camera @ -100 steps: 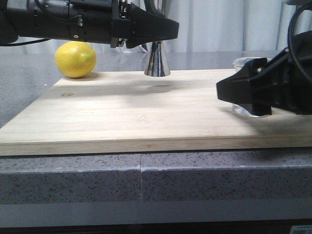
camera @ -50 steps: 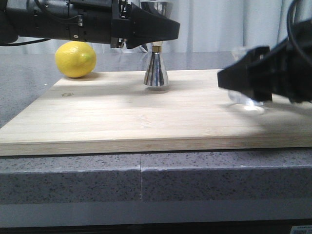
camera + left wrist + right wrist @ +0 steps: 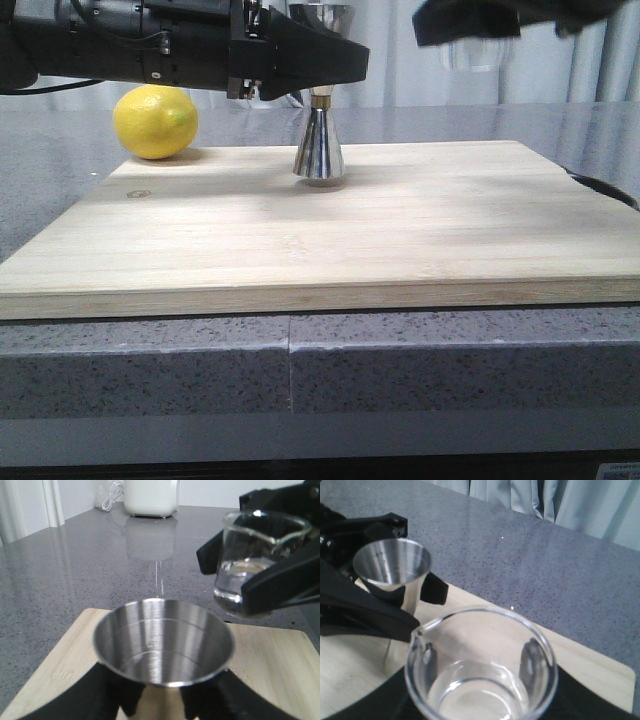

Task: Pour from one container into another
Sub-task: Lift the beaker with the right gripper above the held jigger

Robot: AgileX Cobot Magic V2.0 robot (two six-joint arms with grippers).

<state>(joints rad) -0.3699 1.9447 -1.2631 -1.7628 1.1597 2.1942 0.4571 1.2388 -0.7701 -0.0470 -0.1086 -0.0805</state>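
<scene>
Steel jigger (image 3: pixel 320 140) stands upright on the wooden board (image 3: pixel 330 235), toward the board's far edge, base flat on the wood. Left gripper (image 3: pixel 315 62) is clamped on the jigger's upper cone, black fingers (image 3: pixel 107 692) on both sides just under the rim; gold band visible right below the fingers in the front view. Jigger's top cup (image 3: pixel 164 647) is open and upward-facing; can't tell from the reflections whether there's liquid in it.

Glass beaker (image 3: pixel 260 560) is off the board, in the air, held by the right gripper (image 3: pixel 480 22), which has its jaws closed around the beaker wall. Front view: beaker (image 3: pixel 478 52) has its bottom lower than the jigger rim and is off to the jigger's right, not touching it, with a clear gap between them. Beaker looks roughly upright, maybe slightly tipped; hard to call. Clear liquid sits in the bottom part of it. Right wrist view: beaker (image 3: pixel 480 667) mouth open, pour lip on the side facing the jigger (image 3: pixel 395 575), right gripper fingers (image 3: pixel 530 662) visible through the glass.

Lemon (image 3: pixel 155 121) sits to the jigger's left, at the board's far left corner; can't tell whether it's on the board or just behind it. Board lies on a grey speckled counter (image 3: pixel 300 370). White appliance (image 3: pixel 151 497) far back on the counter, well behind the jigger.
</scene>
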